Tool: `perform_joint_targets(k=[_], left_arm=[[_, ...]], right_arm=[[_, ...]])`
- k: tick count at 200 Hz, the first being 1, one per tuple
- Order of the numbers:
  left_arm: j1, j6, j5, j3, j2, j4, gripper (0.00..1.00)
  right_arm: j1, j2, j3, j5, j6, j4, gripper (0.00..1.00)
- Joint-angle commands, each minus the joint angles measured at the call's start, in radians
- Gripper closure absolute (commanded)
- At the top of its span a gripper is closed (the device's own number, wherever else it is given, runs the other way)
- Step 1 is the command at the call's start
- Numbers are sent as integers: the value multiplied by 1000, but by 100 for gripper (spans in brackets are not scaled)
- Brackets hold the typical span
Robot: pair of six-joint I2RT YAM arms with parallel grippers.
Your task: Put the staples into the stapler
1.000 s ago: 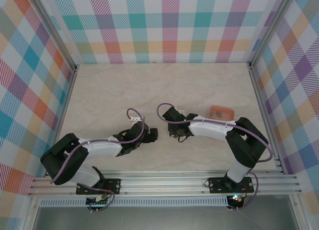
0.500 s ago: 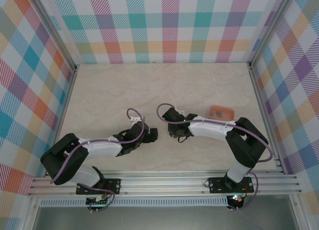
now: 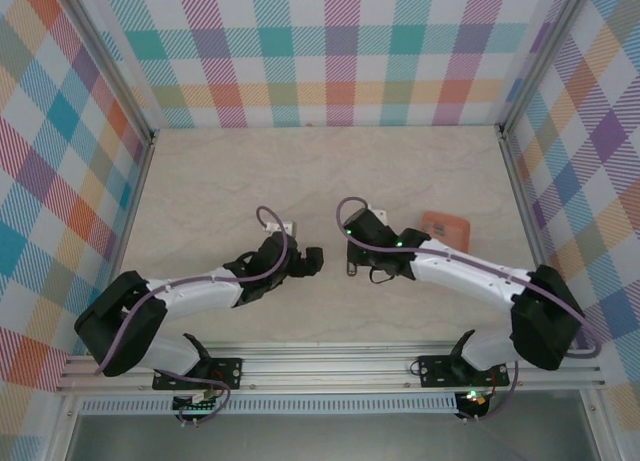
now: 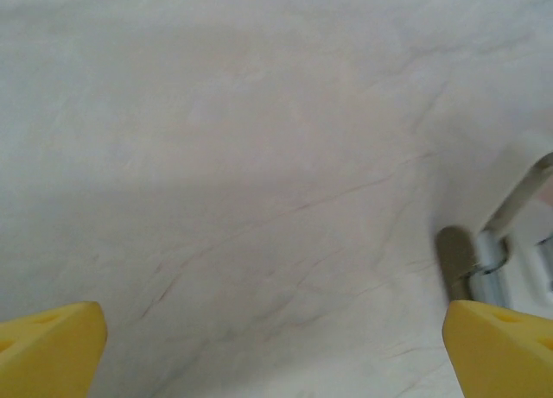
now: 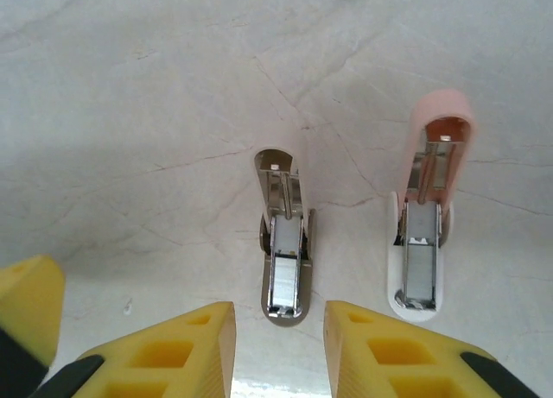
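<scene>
I am looking down past the right hand (image 5: 278,320). Its fingers are standing apart with nothing between them. The grey stapler (image 5: 283,243) is lying on the table (image 5: 130,113) straight ahead of that gap, its long axis running directly away from the hand. A pink-and-white stapler (image 5: 428,217) is lying parallel to it on the right, near but not touching.

I am counting two opened bodies, each showing one metal channel. The bright strip (image 5: 285,277) in the grey one may be staples, though I cannot be sure.

The left hand (image 4: 275,346) is hanging spread wide and empty, with a metal end (image 4: 479,251) at its right edge. I am judging the right hand nearer and better lined up. One salmon tray (image 3: 445,225) is sitting just beyond the right arm.
</scene>
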Motion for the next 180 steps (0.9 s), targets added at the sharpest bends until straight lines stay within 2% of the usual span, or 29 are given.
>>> perform_joint_targets(k=[1, 35, 59, 86, 135, 180], left_arm=[[39, 90, 98, 100, -4, -32, 0], [91, 119, 249, 227, 87, -41, 1], [95, 153, 380, 341, 193, -55, 6], [94, 179, 501, 460, 319, -81, 13], [93, 262, 579, 623, 472, -165, 20], [87, 294, 702, 675, 556, -169, 30]], right_arm=[[-79, -58, -49, -132, -51, -11, 67], [-153, -121, -90, -289, -67, -5, 67], [-164, -145, -154, -347, -32, 30, 67], [-203, -161, -257, -469, 35, 121, 68], [-215, -160, -341, -528, 92, 181, 68], [-221, -131, -364, -546, 113, 225, 68]])
